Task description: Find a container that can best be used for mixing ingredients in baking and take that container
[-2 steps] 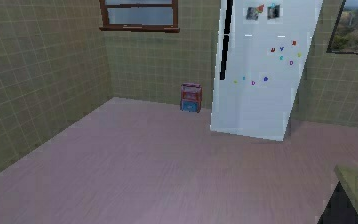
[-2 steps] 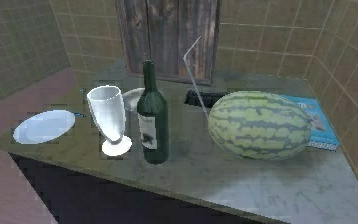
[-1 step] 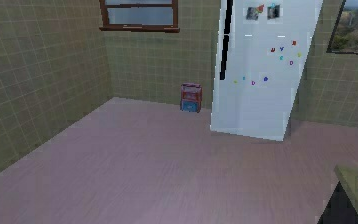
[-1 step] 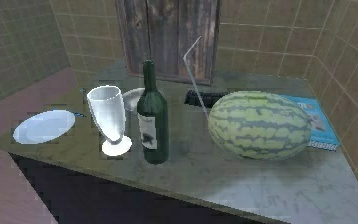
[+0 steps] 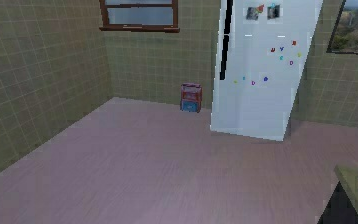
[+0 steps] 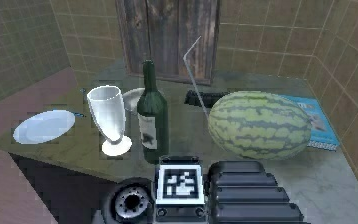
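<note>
In the arm side view a counter [image 6: 77, 150] carries a white plate [image 6: 43, 125], a tall clear glass [image 6: 107, 118] and a dark green bottle [image 6: 150, 115]. Behind the glass sits a pale rounded shape [image 6: 133, 96] that could be a bowl's rim. The arm's dark bar rises from the bottom edge with a white marked square [image 6: 182, 186]. Left of it is the gripper [image 6: 130, 204], low in front of the bottle. Its far end is hard to make out, so I cannot tell whether it holds anything.
A large striped watermelon [image 6: 259, 126] lies right of the bottle, with a blue book [image 6: 319, 128] behind it and a thin bent rod. In the forward view a white fridge [image 5: 259, 70], a small red box [image 5: 191, 97], a window [image 5: 139, 15] and open pinkish floor [image 5: 157, 165].
</note>
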